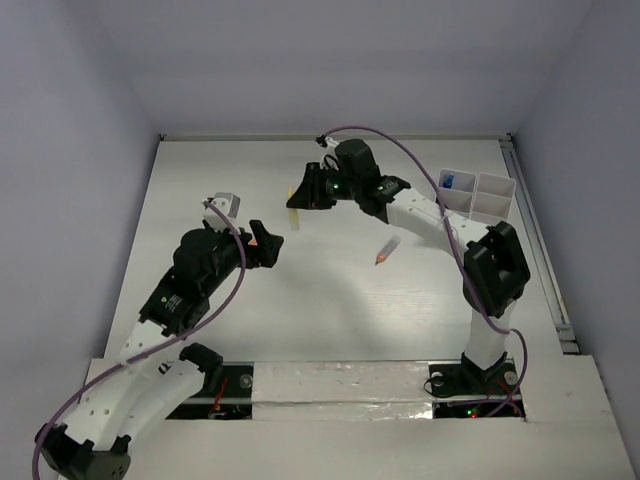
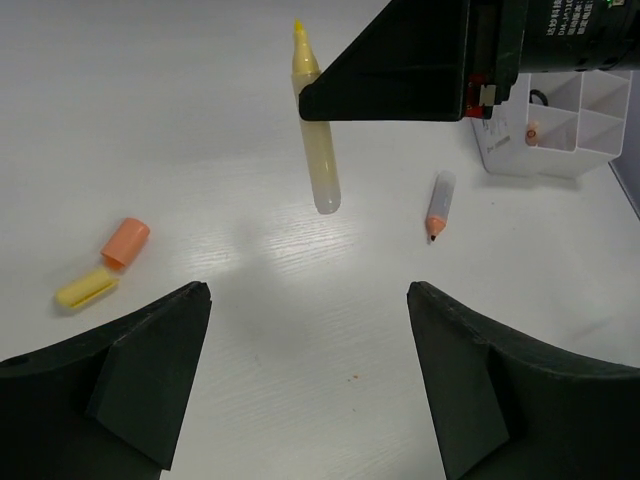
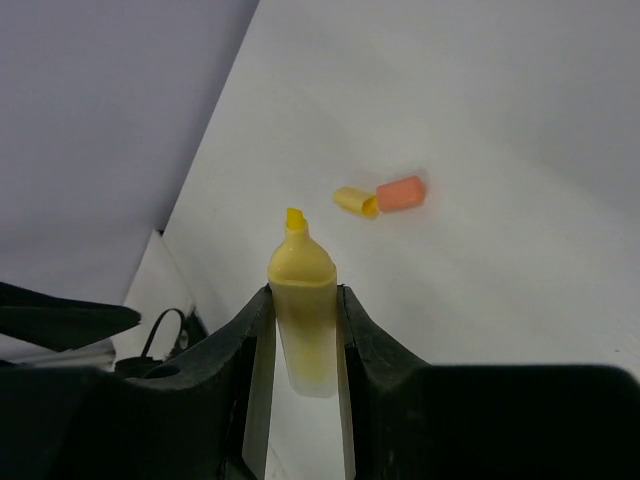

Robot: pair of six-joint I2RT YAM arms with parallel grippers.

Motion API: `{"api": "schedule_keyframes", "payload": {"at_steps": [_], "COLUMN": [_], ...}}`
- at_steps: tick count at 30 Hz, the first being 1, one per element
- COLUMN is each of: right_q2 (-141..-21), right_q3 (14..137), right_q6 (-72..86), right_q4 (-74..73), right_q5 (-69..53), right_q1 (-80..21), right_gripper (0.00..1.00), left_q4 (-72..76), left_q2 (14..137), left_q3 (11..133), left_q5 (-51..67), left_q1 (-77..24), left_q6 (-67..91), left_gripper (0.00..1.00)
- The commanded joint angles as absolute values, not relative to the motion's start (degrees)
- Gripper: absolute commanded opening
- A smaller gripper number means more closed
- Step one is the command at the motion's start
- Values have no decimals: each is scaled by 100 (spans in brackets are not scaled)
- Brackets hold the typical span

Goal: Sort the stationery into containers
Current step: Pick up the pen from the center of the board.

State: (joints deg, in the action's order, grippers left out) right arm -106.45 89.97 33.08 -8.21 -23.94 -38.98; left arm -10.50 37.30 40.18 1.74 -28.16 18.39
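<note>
Your right pincer (image 3: 303, 298) is clamped on the barrel of the uncapped yellow marker (image 3: 300, 262), holding it over the desk (image 1: 330, 310) with its tip pointing away from the wrist. Your left pincer (image 2: 307, 300) is spread wide with nothing between its fingers. The white organizer tray (image 1: 495, 203) stands at the far right of the desk, well apart from the marker. One of its compartments holds a small blue item (image 1: 452, 181), and the left wrist view shows a small orange-tipped piece (image 2: 532, 131) in a compartment; you cannot tell what either is. An uncapped orange marker lies on the desk between the yellow one and the tray. An orange cap (image 2: 125, 241) and a yellow cap (image 2: 85, 288) lie just beside each other
</note>
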Motion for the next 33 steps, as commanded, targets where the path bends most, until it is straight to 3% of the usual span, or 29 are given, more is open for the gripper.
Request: {"api": "schedule_keyframes", "payload": {"at_steps": [1,12,21,25,32,33], "right_q2": [-10705,-10459,-10213,-10230,-10230,-10222], "right_q3": [9194,8543,8104,8060,8068,8077], "right_q6": [3621,3937,4043,4078,4166,4183], "right_q4": [-89,650,879,940,1072,1090], "right_q5": [-3128,-3682,-4060,-4201,-4271,-4263], "right_q1": [-4042,-4043,-4043,-4165,-4219,-4219], "right_gripper": [7,8,9,9,9,9], "left_q4": [-756,-80,431,545,624,624], "left_q2": [3972,4947,5141,5203,5344,5318], "left_q3": [4078,3911,3718,3657,3630,3630], "left_q5": [307,439,229,272,396,378], "left_q1": [-2848,-2848,-2848,-2848,-2900,-2900], "left_q6": [2082,2460,2637,2689,2751,2751], "left_gripper": [77,64,53,42,39,34]}}
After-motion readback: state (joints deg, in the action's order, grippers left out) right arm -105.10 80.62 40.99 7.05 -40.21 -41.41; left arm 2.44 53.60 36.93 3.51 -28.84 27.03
